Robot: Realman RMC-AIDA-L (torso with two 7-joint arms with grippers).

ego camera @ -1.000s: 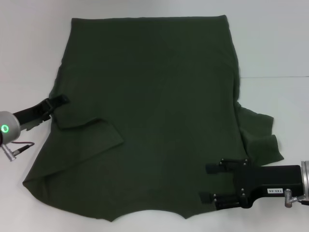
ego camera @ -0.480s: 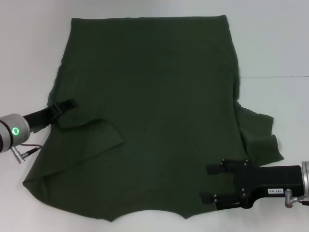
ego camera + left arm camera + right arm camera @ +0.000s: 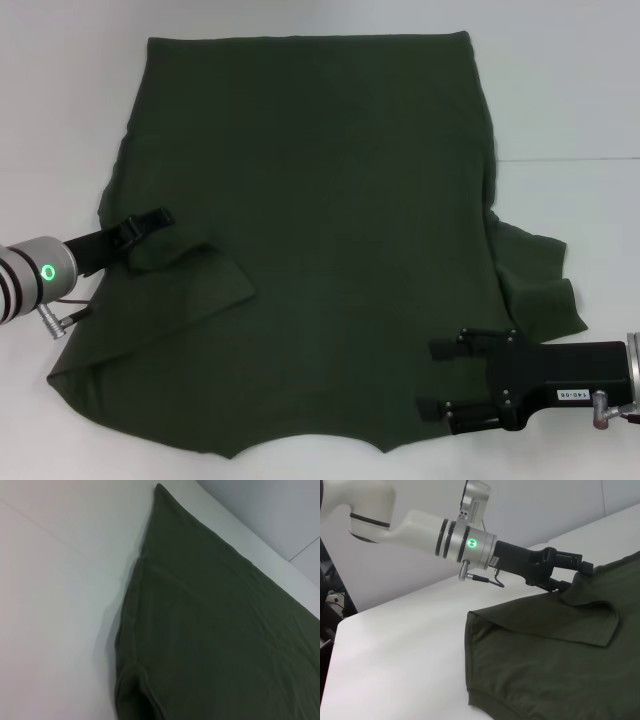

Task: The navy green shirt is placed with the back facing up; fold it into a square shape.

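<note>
Since 1 s ago the left gripper (image 3: 150, 221) has slid further in over the shirt's left edge w/ the folded-in sleeve flap, fingers open at that cloth. The navy green shirt (image 3: 320, 220) lies spread on the white table (image 3: 560, 90), other sleeve bunched at the right edge. The right gripper (image 3: 440, 380) hovers low over the near right corner, jaws spread, holding nothing.

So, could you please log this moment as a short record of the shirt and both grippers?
shirt: dark green shirt spread flat on the white table
left sleeve: folded in over the body
right sleeve: out to the side, rumpled
left gripper: at the folded sleeve, open
right gripper: open, over the near right part of the shirt
</note>
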